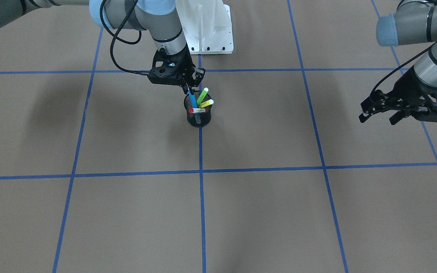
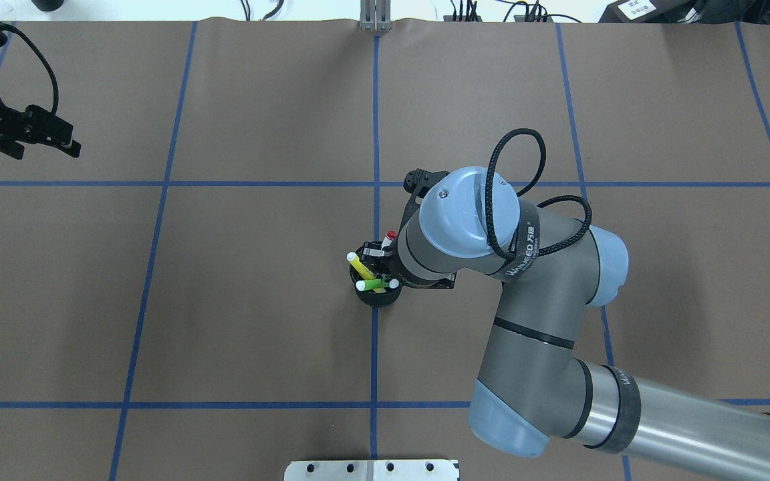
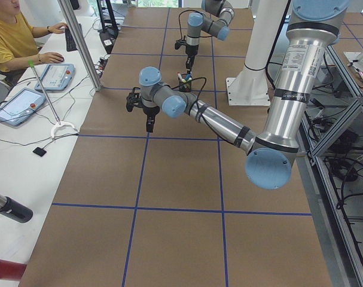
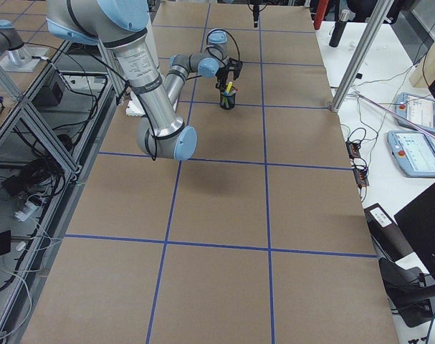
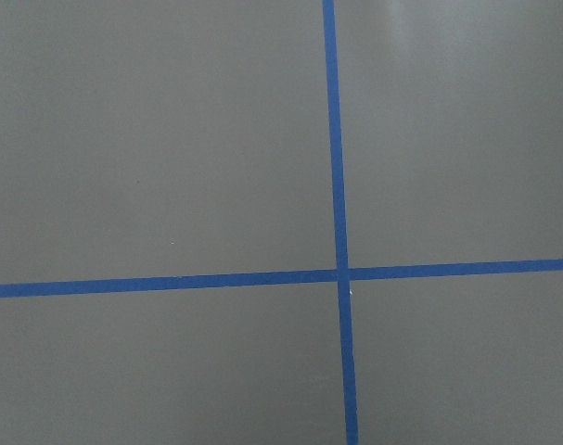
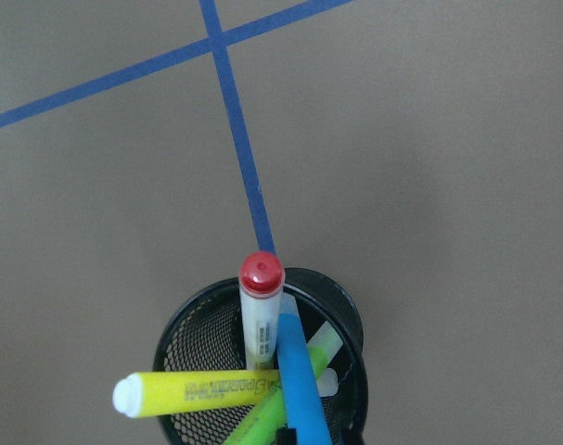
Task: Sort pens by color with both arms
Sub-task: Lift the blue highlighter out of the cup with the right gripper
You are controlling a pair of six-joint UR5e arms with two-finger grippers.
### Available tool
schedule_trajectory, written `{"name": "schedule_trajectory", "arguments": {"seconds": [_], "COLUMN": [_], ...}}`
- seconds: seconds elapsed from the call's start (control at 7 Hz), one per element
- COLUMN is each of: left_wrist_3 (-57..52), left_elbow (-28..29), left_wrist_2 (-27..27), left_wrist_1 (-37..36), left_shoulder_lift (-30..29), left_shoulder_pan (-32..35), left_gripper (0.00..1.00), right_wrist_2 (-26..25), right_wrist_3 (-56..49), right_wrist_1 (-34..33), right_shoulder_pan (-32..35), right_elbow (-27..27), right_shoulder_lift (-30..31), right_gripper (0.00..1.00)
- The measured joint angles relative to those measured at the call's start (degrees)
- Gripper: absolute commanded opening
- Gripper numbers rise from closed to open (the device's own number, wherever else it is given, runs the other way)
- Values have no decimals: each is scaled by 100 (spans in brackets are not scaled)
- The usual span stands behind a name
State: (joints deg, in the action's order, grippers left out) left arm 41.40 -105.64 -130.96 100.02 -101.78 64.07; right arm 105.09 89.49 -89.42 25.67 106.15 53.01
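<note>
A black mesh pen cup (image 1: 199, 118) stands mid-table on a blue tape line; it also shows in the overhead view (image 2: 375, 298) and the right wrist view (image 6: 184, 338). It holds a blue pen (image 1: 193, 101), a green highlighter (image 1: 202, 95), a yellow highlighter (image 1: 206, 103) and a white marker with a red cap (image 1: 196, 110). My right gripper (image 1: 188, 90) hangs right over the cup, its fingers closed around the top of the blue pen (image 6: 300, 380). My left gripper (image 1: 378, 116) is open and empty, hovering far off to the side over bare table (image 2: 44, 142).
The white pedestal base (image 1: 208, 26) stands just behind the cup. Blue tape lines (image 5: 337, 273) divide the brown table into squares. An operator (image 3: 8, 36) sits with tablets at a side desk alongside the table.
</note>
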Motion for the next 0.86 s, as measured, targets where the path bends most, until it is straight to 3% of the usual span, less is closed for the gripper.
{"name": "schedule_trajectory", "arguments": {"seconds": [0.86], "left_wrist_3": [8], "left_elbow": [0], "left_wrist_2": [0], "left_wrist_1": [0], "left_shoulder_lift": [-15], "left_shoulder_pan": [0], "left_gripper": [100], "right_wrist_2": [-14], "right_wrist_3": [-30], "right_wrist_1": [-1920], "right_shoulder_pan": [549], "right_elbow": [1561], "right_shoulder_lift": [-394], "right_gripper": [0]}}
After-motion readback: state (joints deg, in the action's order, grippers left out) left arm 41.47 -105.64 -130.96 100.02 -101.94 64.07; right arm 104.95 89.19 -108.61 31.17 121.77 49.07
